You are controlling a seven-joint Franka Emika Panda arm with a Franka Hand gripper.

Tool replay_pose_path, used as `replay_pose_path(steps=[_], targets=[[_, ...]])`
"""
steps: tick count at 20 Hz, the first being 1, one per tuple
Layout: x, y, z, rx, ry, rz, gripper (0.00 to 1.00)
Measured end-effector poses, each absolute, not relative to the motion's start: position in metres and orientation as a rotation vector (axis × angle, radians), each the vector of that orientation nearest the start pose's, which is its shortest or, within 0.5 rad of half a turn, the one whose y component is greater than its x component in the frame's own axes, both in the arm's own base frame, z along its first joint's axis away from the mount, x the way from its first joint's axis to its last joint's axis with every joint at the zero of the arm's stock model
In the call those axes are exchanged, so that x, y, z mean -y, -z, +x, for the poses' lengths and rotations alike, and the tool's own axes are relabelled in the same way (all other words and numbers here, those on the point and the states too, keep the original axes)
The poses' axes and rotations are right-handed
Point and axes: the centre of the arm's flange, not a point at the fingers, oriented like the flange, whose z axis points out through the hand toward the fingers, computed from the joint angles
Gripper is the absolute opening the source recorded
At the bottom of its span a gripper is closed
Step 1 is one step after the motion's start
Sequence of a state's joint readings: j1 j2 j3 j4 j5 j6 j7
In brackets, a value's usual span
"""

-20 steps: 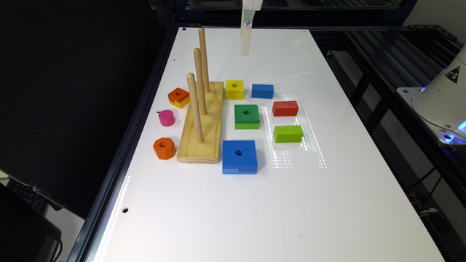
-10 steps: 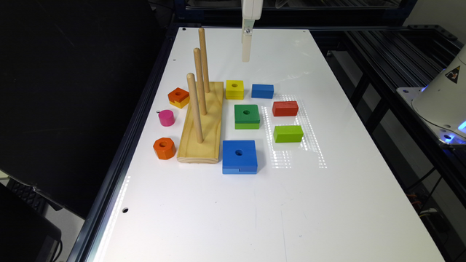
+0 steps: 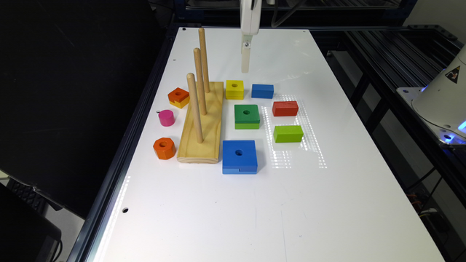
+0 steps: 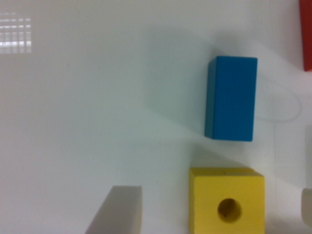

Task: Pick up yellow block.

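Observation:
The yellow block [image 3: 234, 89] is a small square with a round centre hole, lying flat on the white table beside the wooden peg base. My gripper [image 3: 246, 67] hangs above the table just behind the block, clear of it. In the wrist view the yellow block [image 4: 227, 202] lies between my two fingers, one pale fingertip [image 4: 117, 209] on one side and a sliver of the other at the frame's edge. The gripper [image 4: 210, 190] is open with nothing held.
A small blue block [image 3: 262, 91] lies close beside the yellow one. Near them sit a green holed square [image 3: 247, 116], a red block [image 3: 285, 108], a lime block [image 3: 288, 133] and a large blue square [image 3: 239, 157]. The peg base [image 3: 202, 123] has three tall pegs.
The gripper has come down toward the table, closer to the yellow block. The blocks have not moved.

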State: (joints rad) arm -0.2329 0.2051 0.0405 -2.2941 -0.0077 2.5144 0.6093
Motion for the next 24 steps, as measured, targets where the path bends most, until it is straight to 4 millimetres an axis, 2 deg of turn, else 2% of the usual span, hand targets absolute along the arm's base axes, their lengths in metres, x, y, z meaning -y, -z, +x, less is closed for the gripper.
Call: replay_pose_path(steps=[17, 24], targets=[[0.089, -0.263, 0.526, -1.196, 0.028, -2.891, 1.0], [0.09, -0.221, 0.528, -1.196, 0.024, -2.884, 1.0]])
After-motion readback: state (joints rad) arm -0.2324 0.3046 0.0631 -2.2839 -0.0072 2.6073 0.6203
